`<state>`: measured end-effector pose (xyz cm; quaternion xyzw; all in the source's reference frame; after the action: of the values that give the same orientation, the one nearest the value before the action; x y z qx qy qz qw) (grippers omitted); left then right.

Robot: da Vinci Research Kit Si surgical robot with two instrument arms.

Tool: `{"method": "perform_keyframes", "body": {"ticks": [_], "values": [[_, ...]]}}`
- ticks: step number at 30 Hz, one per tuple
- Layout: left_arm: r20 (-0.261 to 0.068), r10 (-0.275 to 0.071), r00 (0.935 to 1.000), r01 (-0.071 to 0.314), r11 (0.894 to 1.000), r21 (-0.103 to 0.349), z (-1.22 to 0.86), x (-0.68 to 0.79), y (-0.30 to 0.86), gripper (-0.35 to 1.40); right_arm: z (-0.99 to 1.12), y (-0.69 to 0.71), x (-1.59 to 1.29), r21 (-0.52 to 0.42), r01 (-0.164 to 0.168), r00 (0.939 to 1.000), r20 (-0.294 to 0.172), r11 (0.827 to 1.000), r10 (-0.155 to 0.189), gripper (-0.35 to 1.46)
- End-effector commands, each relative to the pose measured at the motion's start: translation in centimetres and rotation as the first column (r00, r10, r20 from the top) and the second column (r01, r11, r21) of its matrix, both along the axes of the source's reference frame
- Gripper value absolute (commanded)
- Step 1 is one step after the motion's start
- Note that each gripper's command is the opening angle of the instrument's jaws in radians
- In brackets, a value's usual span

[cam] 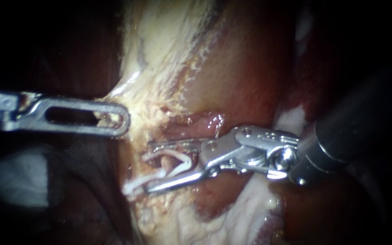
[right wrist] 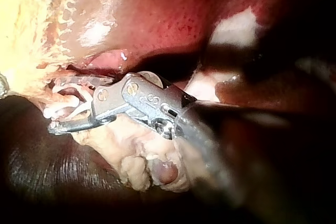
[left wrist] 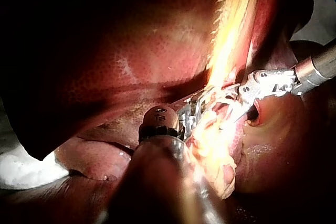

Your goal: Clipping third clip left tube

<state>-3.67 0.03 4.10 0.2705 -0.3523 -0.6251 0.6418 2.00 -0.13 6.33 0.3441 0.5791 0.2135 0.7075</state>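
As far as I can tell the clip point(cam: 180, 164) isn't on yet, so the main bit of this step is left to do. It's a white V loaded in the jaws of my right instrument point(cam: 150, 168), which comes in from the right. Both jaws bear on the clip's legs from outside but stand well spread, so the clip is wide open. A pink bit of tube point(cam: 165, 159) shows between the legs, so I'd say the positioning is mostly sorted. What's left is squeezing the clip closed and backing off. I can't make out whether other clips already sit on the tube, there's too much white stuff bunched up there. I also can't say which tube this is.

Direction-wise, the clip's long axis runs roughly left to right. Its mouth points left and a touch toward the near side, and its closed end is to the right, at the instrument. The tube looks like it crosses that, far to near, but only a short piece shows.

My left instrument point(cam: 121, 120) comes in from the left. Its jaws are pressed together, pinching the pale fatty tissue point(cam: 159, 81) just far-left of the clip, not touching it.
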Motion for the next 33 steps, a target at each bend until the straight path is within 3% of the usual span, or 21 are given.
{"method": "perform_keyframes", "body": {"ticks": [1,16,24,33], "values": [[0.000,0.000,1.0000,0.000,1.000,0.000,-0.01,0.00,0.00,-0.35,0.00,0.00,0.00,-0.006,0.001,1.0000,-0.001,1.000,-0.001,0.60],[0.003,0.006,1.0000,-0.006,1.000,0.001,-0.14,-0.03,-0.05,-0.35,-0.04,0.04,0.05,-0.047,-0.018,0.9998,0.012,0.999,0.019,0.60],[0.005,0.008,1.0000,-0.008,1.000,0.001,-0.11,-0.01,-0.04,-0.35,-0.20,-0.05,0.05,-0.013,0.044,0.9967,-0.067,0.999,-0.045,0.60],[0.005,0.008,1.0000,-0.008,1.000,0.001,-0.10,-0.01,-0.03,-0.35,-0.38,-0.15,0.10,0.031,0.084,0.9882,-0.131,0.996,-0.080,0.60]]}}
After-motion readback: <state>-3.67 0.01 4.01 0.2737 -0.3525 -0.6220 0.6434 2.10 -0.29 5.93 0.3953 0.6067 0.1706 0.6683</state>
